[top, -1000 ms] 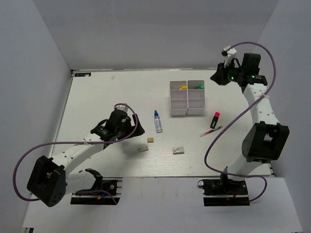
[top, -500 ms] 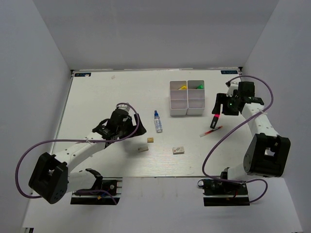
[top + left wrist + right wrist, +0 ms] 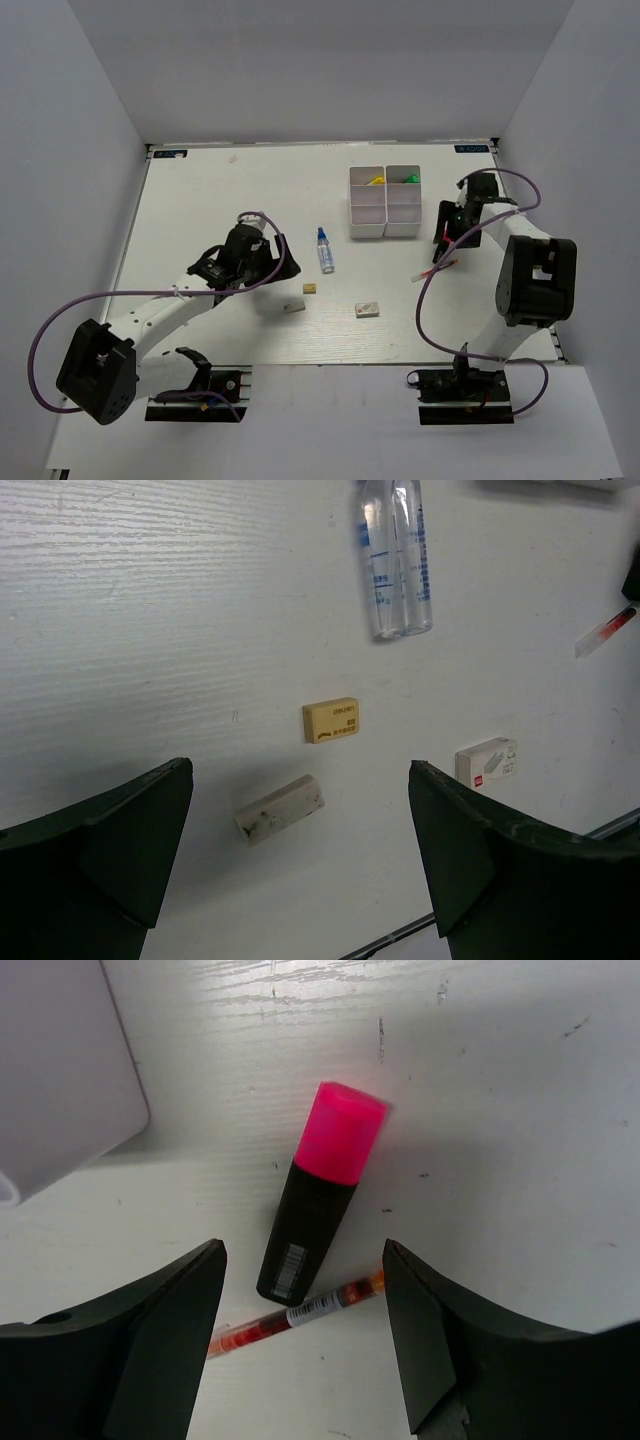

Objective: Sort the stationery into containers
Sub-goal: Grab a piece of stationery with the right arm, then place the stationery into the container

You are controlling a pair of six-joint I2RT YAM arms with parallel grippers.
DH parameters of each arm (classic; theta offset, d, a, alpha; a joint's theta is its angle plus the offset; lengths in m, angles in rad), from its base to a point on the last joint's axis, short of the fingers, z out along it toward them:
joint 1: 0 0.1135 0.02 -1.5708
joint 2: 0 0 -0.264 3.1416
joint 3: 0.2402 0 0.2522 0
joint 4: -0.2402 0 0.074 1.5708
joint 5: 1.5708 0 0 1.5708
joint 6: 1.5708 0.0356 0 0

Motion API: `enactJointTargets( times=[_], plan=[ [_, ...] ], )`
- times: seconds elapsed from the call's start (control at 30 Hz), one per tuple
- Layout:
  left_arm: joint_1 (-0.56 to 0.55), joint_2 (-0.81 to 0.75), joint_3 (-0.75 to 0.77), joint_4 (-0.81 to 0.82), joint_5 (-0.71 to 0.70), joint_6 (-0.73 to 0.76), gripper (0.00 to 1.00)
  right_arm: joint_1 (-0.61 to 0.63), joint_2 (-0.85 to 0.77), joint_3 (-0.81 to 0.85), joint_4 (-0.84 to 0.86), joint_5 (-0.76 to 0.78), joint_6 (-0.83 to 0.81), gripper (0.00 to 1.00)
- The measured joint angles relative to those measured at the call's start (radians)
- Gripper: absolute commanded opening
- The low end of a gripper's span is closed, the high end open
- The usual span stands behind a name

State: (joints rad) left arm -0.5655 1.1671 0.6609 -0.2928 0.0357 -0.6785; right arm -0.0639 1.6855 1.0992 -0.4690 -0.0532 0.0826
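Observation:
The white six-compartment tray [image 3: 352,205] stands at the far centre, with a yellow-capped pen [image 3: 375,181] and a green highlighter [image 3: 412,179] in its two far compartments. My right gripper [image 3: 446,230] is open just above a pink-and-black highlighter [image 3: 322,1195], its fingers straddling it [image 3: 302,1252]. A thin red pen [image 3: 290,1318] lies at the highlighter's near end. My left gripper [image 3: 270,274] is open low over the table [image 3: 298,778], with a grey eraser [image 3: 280,808] lying below it, nearer the front edge. Beyond it lie a tan eraser [image 3: 331,720], a white eraser [image 3: 487,762] and a clear bottle [image 3: 397,565].
The tray's corner [image 3: 60,1070] is close to the left of my right gripper. The bottle [image 3: 325,250] lies left of the tray. The erasers [image 3: 310,288] lie near the table's front edge [image 3: 400,362]. White walls enclose the table.
My right arm has swung down from high at the far right to just over the pink highlighter. My left arm has barely moved.

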Motion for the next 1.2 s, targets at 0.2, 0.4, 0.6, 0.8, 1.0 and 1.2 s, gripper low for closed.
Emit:
enactJointTargets(
  times=[0.2,0.4,0.6,0.8,1.0,1.2],
  plan=[
    [0.0,-0.004,0.0,-0.01,-0.002,-0.004,0.98,0.043,0.087,0.015,0.025,0.099,0.024,0.65],
    [0.0,-0.013,0.0,-0.029,-0.003,-0.01,0.98,0.07,0.1,0.015,0.034,0.168,0.048,0.47],
    [0.0,-0.014,0.0,-0.037,-0.005,-0.01,0.98,0.099,0.103,0.015,0.042,0.185,0.066,0.31],
    [0.0,-0.015,0.0,-0.04,-0.006,-0.01,0.98,0.094,0.101,0.039,0.034,0.158,0.058,0.2],
    [0.0,-0.028,0.0,-0.04,-0.007,-0.01,0.98,0.08,0.005,0.151,0.053,0.034,-0.044,0.11],
    [0.0,-0.032,-0.011,-0.017,-0.007,-0.01,0.98,0.079,-0.169,0.244,0.171,-0.305,-0.285,0.0]
  ],
)
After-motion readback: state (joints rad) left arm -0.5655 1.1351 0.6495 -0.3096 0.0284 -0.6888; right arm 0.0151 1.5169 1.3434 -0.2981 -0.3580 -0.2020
